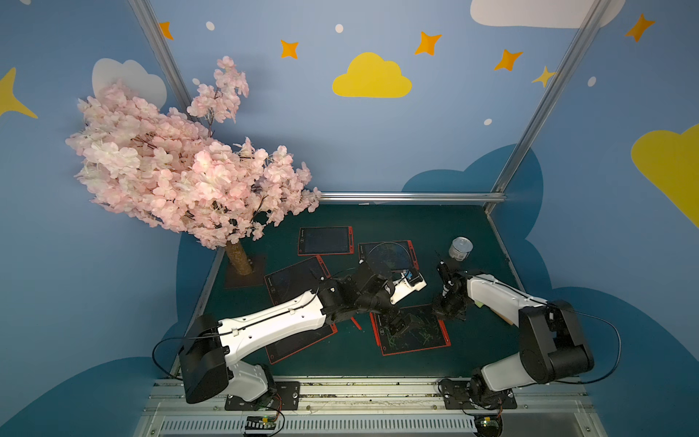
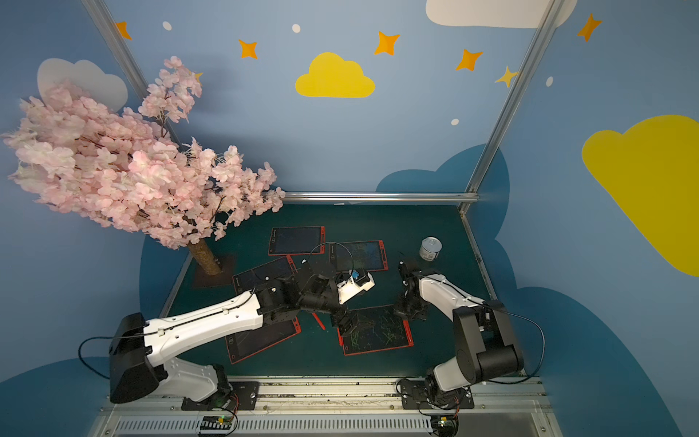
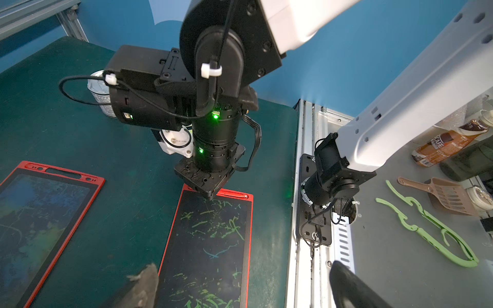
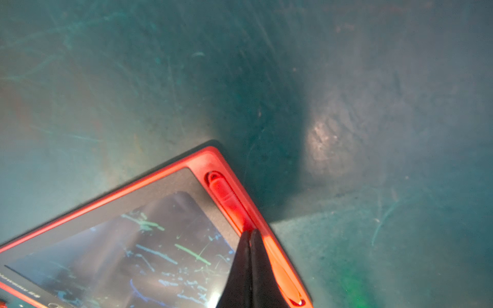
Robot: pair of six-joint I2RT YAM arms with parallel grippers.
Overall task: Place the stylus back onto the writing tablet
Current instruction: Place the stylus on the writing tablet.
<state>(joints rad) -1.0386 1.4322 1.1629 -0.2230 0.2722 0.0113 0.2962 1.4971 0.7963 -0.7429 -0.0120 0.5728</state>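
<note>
The writing tablet (image 1: 412, 335) (image 2: 376, 333) has a red frame and a dark screen covered in green scribbles. It lies flat on the green mat. The red stylus (image 4: 226, 197) lies along the slot in the tablet's frame, by one corner; in the left wrist view it is the red stylus (image 3: 234, 195). My right gripper (image 4: 250, 232) (image 1: 442, 312) is shut, its joined tips resting on the stylus. My left gripper (image 3: 245, 290) (image 1: 397, 325) hangs open over the tablet's opposite end, holding nothing. One of its fingers (image 3: 141, 288) is by the tablet's edge.
Several other red-framed tablets (image 1: 325, 241) (image 1: 387, 255) (image 1: 295, 278) (image 3: 40, 226) lie about the mat. A thin red stick (image 1: 355, 322) lies loose left of the scribbled tablet. A can (image 1: 460, 248) stands at the back right and a blossom tree (image 1: 238, 261) at the back left.
</note>
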